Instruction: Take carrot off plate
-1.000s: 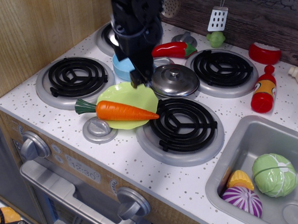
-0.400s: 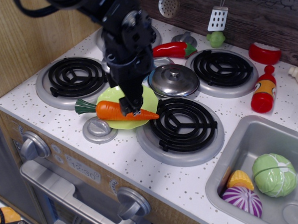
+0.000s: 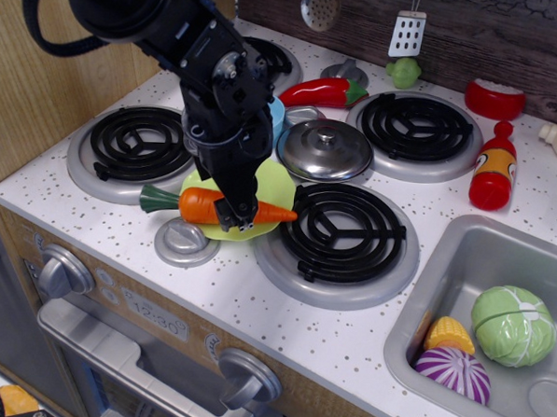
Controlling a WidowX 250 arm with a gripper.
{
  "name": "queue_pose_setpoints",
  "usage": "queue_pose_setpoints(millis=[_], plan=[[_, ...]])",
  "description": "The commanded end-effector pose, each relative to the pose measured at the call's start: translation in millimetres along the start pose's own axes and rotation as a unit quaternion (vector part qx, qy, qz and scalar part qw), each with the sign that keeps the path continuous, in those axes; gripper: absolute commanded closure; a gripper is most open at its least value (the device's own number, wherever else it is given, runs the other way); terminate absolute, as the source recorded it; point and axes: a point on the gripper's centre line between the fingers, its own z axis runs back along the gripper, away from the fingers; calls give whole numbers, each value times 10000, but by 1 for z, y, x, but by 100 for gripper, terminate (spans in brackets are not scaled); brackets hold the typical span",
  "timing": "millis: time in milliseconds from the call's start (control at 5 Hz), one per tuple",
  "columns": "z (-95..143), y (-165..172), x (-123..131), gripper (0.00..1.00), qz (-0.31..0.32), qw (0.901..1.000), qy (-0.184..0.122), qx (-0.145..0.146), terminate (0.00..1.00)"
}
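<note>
Hand [image 3: 239, 214] down over the middle of the carrot [image 3: 201, 205], its black fingertips straddling the orange body on either side; whether they are actually pressing it cannot be told from this angle. The carrot lies across the front part of the green plate [image 3: 278, 183], with the green stem end sticking out past the plate's left edge over the worktop [image 3: 283, 307] and the pointed tip reaching toward the front right burner [image 3: 343, 232]. The bulky black arm rises up and to the left from the hand, covering much of the plate and part of a blue bowl [image 3: 278, 117] behind it.

Just behind and to the right of the plate sits a steel lid [image 3: 325, 149], and beyond that a red chili pepper [image 3: 322, 92]. A round silver knob [image 3: 186, 243] is set in the worktop just in front of the carrot. To the far right stands a red bottle [image 3: 493, 167], and the sink [image 3: 448, 273] holds a cabbage [image 3: 512, 324], a purple vegetable and a piece of corn.
</note>
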Motion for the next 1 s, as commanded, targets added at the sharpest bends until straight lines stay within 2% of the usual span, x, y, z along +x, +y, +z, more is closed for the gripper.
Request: queue_pose_setpoints(millis=[0, 200, 400, 800], plan=[[-8, 9, 7, 0, 197, 9996, -194, -51, 0], [-19, 8, 6, 0, 537, 9978, -208, -316, 0], [-20, 9, 10, 100, 671, 9975, -39, -212, 0], [-1, 23, 15, 100, 682, 9968, 233, -350, 0]])
